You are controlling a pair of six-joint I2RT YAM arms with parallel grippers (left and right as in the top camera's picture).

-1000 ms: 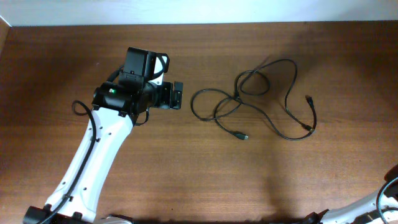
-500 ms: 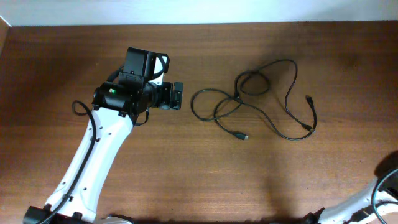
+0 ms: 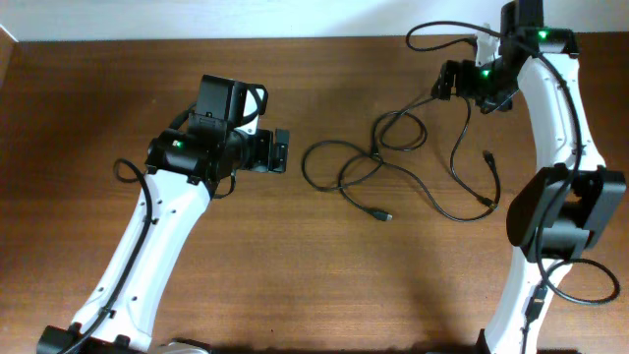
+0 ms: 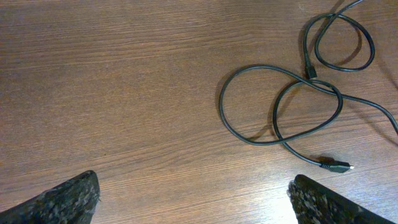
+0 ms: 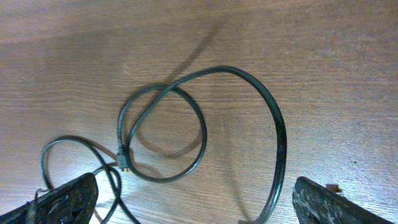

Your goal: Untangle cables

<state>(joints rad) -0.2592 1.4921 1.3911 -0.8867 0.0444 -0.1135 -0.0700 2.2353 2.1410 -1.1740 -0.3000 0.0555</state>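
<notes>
White arms (image 3: 147, 246), black joints (image 3: 565, 211), green lights (image 3: 178, 145)

Cables (image 4: 281, 106) run off the top and right edges of the left wrist view and the bottom of the right wrist view. Only 2 fingertip corners show of the left claw (image 4: 196, 202) and the right claw (image 5: 196, 199). Overhead, the plugs (image 3: 386, 214) are too small to identify.

Likely robot lab, plain wooden table (image 3: 324, 285), pale wall (image 3: 197, 18) behind, left arm (image 3: 147, 256), right arm (image 3: 568, 98)
</notes>
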